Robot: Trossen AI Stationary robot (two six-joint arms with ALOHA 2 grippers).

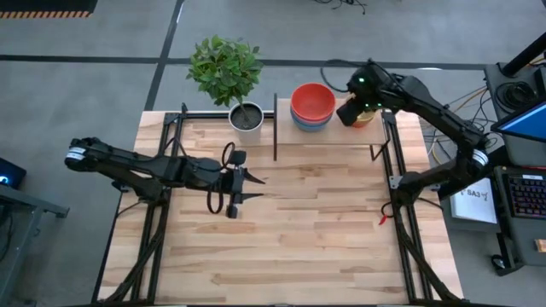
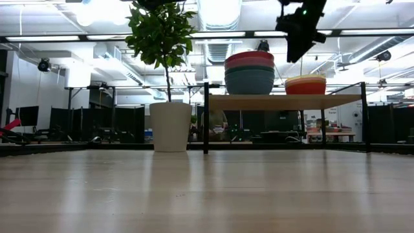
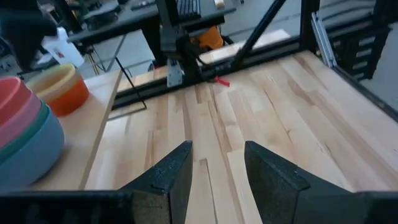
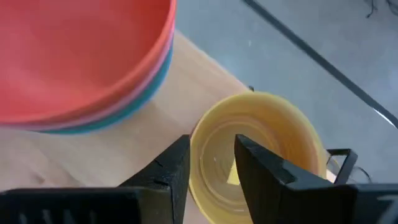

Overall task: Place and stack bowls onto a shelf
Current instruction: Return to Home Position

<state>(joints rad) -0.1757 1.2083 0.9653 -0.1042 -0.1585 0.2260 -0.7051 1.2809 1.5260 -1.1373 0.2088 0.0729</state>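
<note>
High view: I see the shelf (image 1: 290, 138), a small light-wood board on thin black posts, at the far edge of the counter (image 1: 299, 247). My right claw (image 1: 357, 111) hovers over one end of the shelf and covers most of the small stack (image 1: 367, 122), so only a yellow-orange sliver shows. Just beside that claw sits the large stack (image 1: 311, 123), with a red bowl (image 1: 312, 101) on top and a blue rim peeking out below it. My left claw (image 1: 252, 188) waits over mid-counter, well apart from the shelf.

Low view: the large stack (image 2: 250, 74) reads red, pink, teal, then grey-blue. Below the right claw (image 2: 295, 50), and clear of it, the small stack (image 2: 306, 85) shows a yellow rim over an orange bowl (image 2: 306, 88). Anything nested deeper is hidden.

Left wrist view: the left claw (image 3: 214, 171) is released, fingers spread and empty, with bare counter ahead. Both stacks stand far off to its side, the large one cut off at the edge.

Right wrist view: the right claw (image 4: 211, 165) is released, gripping nothing. The yellow bowl (image 4: 280, 130) lies directly beneath it, partly masked by the fingers (image 4: 264, 171).
</note>
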